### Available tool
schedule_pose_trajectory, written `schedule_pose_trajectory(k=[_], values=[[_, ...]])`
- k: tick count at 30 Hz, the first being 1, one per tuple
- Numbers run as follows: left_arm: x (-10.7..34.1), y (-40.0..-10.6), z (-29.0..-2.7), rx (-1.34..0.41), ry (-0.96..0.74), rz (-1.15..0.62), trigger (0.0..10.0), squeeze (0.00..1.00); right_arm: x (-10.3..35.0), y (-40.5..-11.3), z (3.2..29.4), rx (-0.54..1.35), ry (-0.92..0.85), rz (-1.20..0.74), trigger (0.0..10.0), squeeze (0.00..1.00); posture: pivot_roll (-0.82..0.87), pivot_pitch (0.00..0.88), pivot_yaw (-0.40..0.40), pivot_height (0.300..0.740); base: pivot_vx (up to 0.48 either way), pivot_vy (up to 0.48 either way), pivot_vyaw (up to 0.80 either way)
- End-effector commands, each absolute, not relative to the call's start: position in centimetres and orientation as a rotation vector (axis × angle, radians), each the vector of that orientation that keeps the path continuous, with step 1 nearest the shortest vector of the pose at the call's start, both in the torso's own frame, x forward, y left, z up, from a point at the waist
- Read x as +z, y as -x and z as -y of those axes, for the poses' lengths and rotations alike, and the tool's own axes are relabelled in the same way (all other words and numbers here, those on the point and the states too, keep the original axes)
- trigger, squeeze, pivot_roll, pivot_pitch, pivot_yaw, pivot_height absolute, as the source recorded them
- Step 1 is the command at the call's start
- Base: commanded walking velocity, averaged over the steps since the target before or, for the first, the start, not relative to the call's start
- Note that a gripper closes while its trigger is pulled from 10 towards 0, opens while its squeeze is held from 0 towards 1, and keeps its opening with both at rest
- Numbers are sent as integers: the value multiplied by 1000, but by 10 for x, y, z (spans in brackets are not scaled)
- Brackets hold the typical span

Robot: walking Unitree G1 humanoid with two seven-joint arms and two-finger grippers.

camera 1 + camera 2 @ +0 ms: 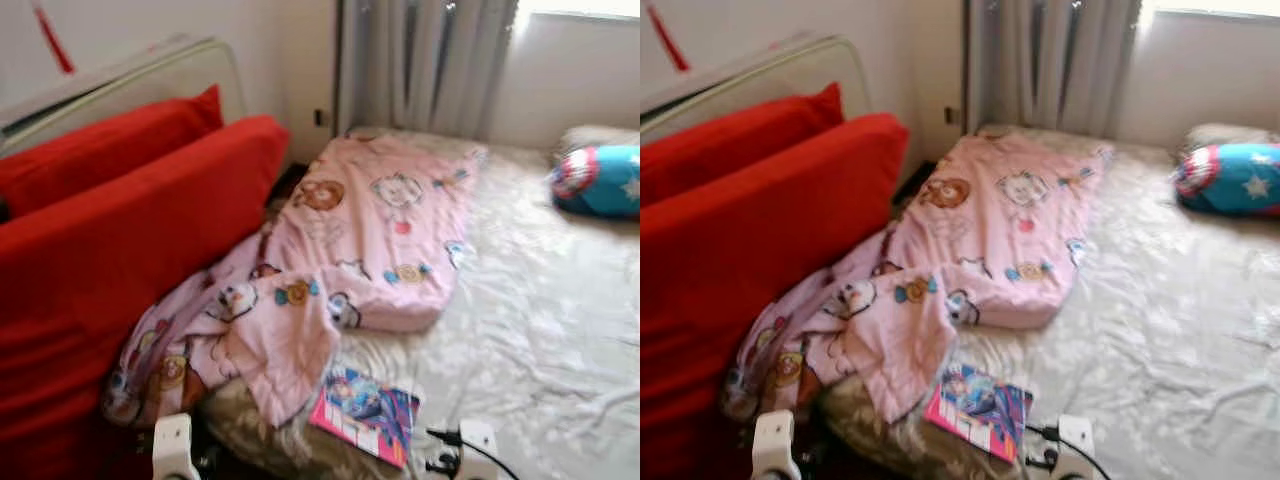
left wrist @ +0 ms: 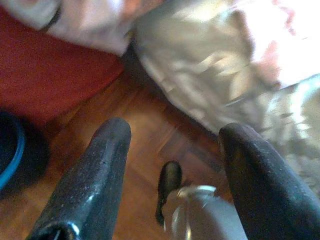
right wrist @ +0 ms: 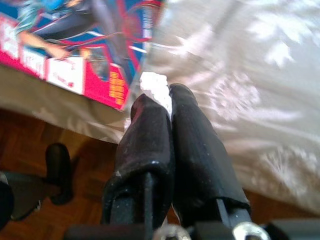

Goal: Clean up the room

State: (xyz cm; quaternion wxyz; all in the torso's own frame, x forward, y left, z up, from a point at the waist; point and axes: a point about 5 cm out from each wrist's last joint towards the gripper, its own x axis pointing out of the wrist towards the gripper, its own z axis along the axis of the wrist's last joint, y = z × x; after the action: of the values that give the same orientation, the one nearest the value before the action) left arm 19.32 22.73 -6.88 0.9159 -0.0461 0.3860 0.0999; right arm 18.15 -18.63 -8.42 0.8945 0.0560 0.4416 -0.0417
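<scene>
A pink cartoon-print blanket (image 1: 370, 230) lies rumpled across the left part of a bed with a silvery sheet (image 1: 540, 330), and one end hangs down beside a red cushion (image 1: 120, 250). A colourful pink-edged book (image 1: 366, 412) lies at the bed's near edge. My right gripper (image 3: 167, 97) hovers by that edge, just beside the book (image 3: 75, 45), shut on a small white scrap (image 3: 154, 84) pinched at its tips. My left gripper (image 2: 175, 129) is open and holds nothing, high over the wooden floor (image 2: 145, 125) between the red cushion (image 2: 50, 70) and the sheet's hanging edge (image 2: 200, 65).
A blue star-print pillow (image 1: 600, 180) lies at the bed's far right, under a window. Grey curtains (image 1: 425, 60) hang behind the bed. A second red cushion (image 1: 100, 140) leans on an upright mattress at left. A dark blue-rimmed object (image 2: 12, 155) sits on the floor.
</scene>
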Motion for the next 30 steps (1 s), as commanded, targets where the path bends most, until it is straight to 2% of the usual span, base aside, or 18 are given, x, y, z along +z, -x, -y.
schedule_pose_trajectory(k=[1,16,23,30], values=[[-73,-183,-236,245,89,-841,10000,0,-86,-179,182,-77,-117,-935,10000,0,23,0,-10,740,0,0,800],[-71,-186,-235,236,73,-827,10000,0,-90,-168,188,-95,-117,-961,10000,0,26,0,15,740,0,0,800],[-72,-184,-238,208,40,-841,10000,0,-92,-165,184,-122,-167,-964,10000,0,17,0,51,740,0,0,0],[-70,-186,-241,202,29,-838,10000,0,-91,-168,181,-133,-168,-953,10000,0,45,0,47,740,0,0,0]])
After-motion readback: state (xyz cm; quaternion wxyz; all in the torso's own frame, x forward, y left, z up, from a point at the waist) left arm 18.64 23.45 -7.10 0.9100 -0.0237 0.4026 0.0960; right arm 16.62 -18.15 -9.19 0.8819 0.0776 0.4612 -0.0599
